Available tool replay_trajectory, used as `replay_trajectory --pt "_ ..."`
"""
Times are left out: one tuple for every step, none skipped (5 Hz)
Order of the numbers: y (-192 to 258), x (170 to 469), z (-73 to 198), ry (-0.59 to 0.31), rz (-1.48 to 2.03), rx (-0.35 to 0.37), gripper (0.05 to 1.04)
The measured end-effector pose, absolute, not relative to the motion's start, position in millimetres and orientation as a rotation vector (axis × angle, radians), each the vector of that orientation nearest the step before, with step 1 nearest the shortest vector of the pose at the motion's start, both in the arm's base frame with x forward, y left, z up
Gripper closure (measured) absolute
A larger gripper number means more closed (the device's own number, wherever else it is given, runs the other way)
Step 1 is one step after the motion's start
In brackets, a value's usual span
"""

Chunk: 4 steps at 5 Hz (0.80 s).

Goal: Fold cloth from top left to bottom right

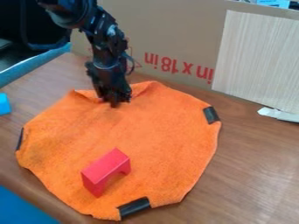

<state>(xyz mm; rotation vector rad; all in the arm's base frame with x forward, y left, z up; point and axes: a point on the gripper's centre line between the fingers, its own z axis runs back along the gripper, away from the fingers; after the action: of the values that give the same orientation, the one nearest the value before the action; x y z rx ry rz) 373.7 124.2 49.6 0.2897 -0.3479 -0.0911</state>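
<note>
The gripper is hanging at twelve o'clock on the orange cloth on the table, clamped or not, I can't tell; it should be pinching firmly, then arcing fiveward, clearing the red bridge block.

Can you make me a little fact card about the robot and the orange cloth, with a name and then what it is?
Robot gripper: black, at the cloth's top edge
Cloth: orange, spread out, rumpled by the gripper, not folded over yet
Cloth's edge: black patches at left, right and bottom
On the cloth: red arch-shaped block, near the bottom
Under it: brown wooden table
Behind: cardboard with red print
</note>
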Motion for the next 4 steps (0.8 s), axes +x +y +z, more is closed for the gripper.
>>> replay_trajectory --pt "120.9 369.3 49.4 -0.346 -0.103 0.274 0.89" --pt "120.0 363.9 57.1 -0.372 -0.103 0.262 1.01" --pt "118.0 358.6 82.2 -0.453 -0.089 0.215 1.032" --pt "109.6 350.3 102.5 -0.523 -0.101 0.171 1.032"
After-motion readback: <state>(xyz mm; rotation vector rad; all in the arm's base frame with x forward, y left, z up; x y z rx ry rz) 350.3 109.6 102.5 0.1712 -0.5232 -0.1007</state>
